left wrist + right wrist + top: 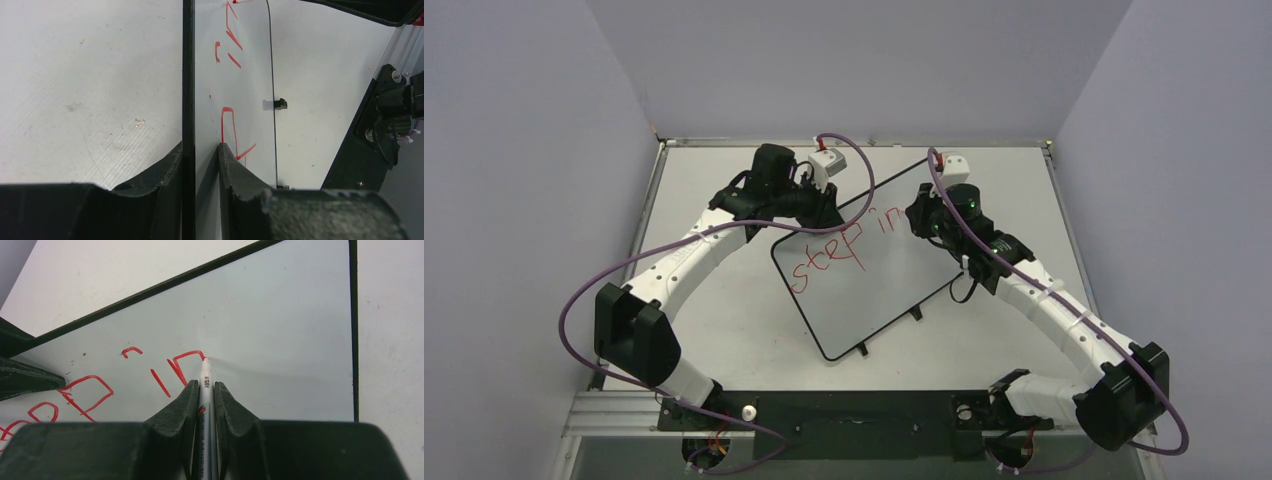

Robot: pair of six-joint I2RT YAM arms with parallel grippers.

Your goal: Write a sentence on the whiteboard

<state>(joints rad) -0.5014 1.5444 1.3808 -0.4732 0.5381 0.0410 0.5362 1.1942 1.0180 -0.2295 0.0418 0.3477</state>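
Tabletop (724, 330), pale grey, carries everything, and the whiteboard (894, 290) lies at its middle, turned at a slant so that one long edge runs from far right to near left, with its small black feet (914, 313) on the nearer long edge. The skew seems deliberate: it puts the writing line square to the right arm's reach. The left gripper (200, 146) is clamped across the board's thin black frame at the far left end, one finger on either side of the edge, most likely to pin the board so that pen strokes cannot push it about. The right gripper (205, 384) is closed tight on a marker (204, 372), whose barrel runs straight out between the fingers (a firm, centred hold that lets the wrist steer the tip). That tip sits at the end of the last red stroke; whether it presses the surface or hovers just off it cannot be told from the wrist view. The sentence (829, 262) reads "step in" so far, climbing toward the far right, so much of the wording appears not yet written.
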